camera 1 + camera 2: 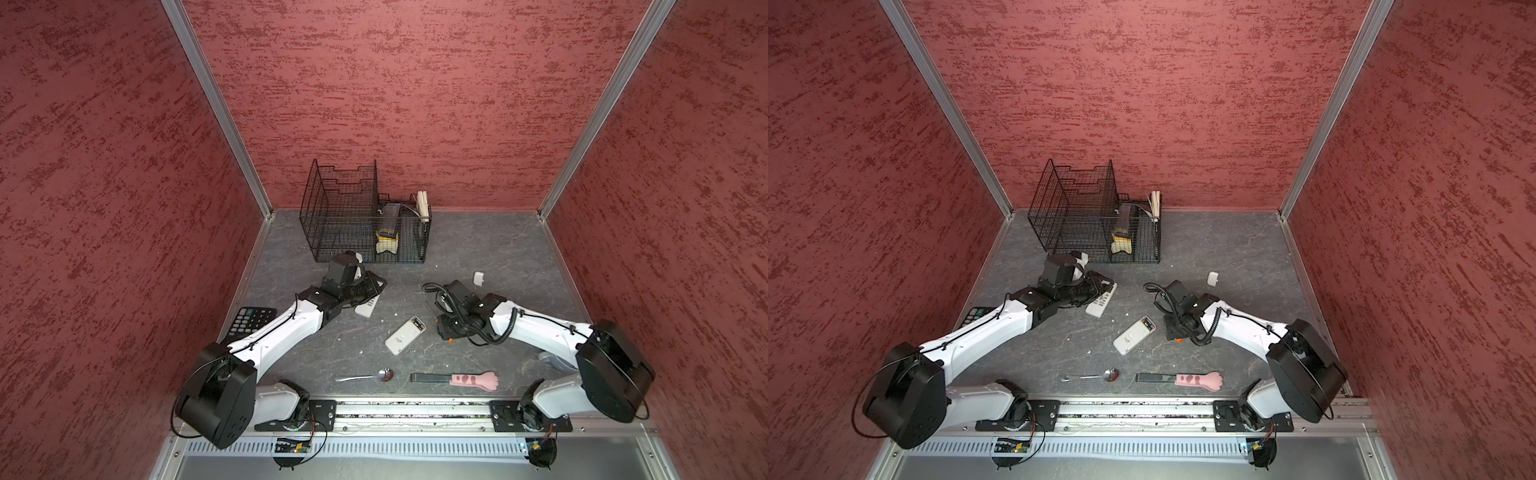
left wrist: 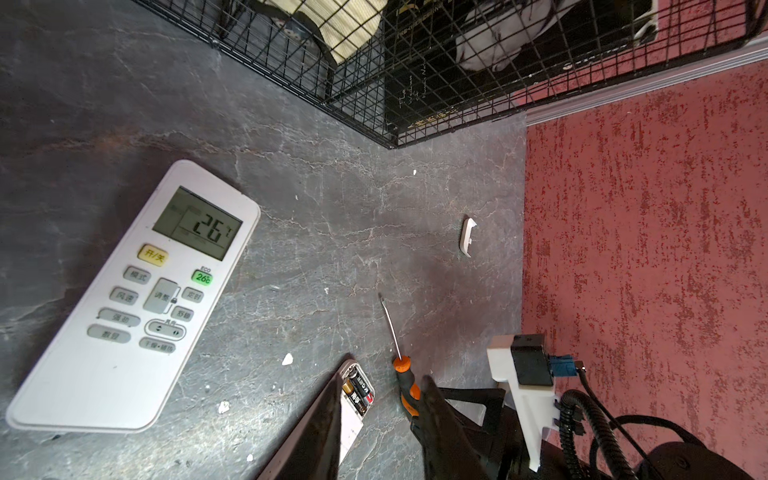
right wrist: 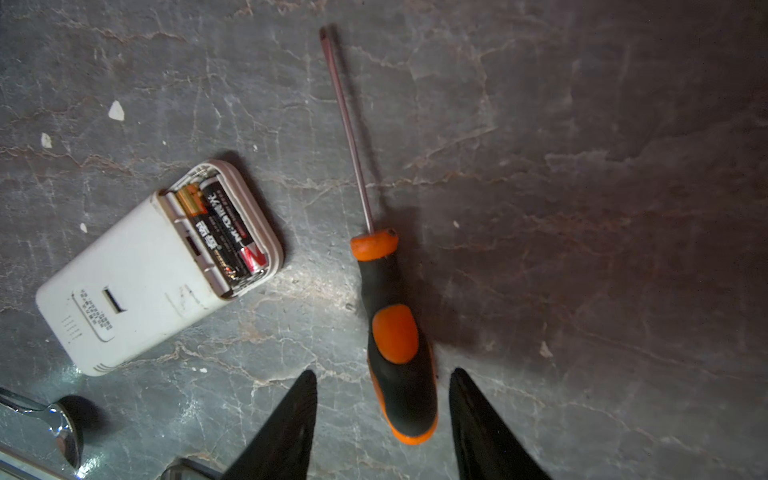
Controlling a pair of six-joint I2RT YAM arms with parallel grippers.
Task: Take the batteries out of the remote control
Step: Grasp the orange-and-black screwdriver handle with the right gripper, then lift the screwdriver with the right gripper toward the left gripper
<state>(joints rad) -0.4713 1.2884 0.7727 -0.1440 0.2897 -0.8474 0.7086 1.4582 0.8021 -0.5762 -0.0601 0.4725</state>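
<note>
Right wrist view gives us the clearest look. The right gripper point(image 3: 383, 371) has its two black fingers spread apart, one on each side of the screwdriver point(image 3: 395, 332) handle. Bare counter point(image 3: 582, 208) shows in the gap on both sides, so nothing is clamped. The screwdriver lies flat, with its shaft pointing away from the fingers.

Just beside it lies the white remote control point(image 3: 124, 282), back side up, with its battery bay uncovered. We see two batteries point(image 3: 224, 232) seated side by side in the bay, black with gold-orange ends. In both top views this remote sits near the middle of the counter, between the two arms.

The left gripper point(image 2: 385, 375) shows in the left wrist view with its fingers a little apart and holding nothing. In a top view it hangs over the far end of a second remote point(image 1: 1100, 305), which lies face up nearer the left edge, its display showing digits.

A small white plastic piece point(image 1: 478, 278) lies on its own toward the back right. A wire basket point(image 1: 316, 208) stands at the back edge, and a calculator point(image 1: 253, 320) lies at the left edge, partly under the left arm. A spoon point(image 1: 384, 375) and a pink paw-shaped tool point(image 1: 473, 381) lie along the front edge.
</note>
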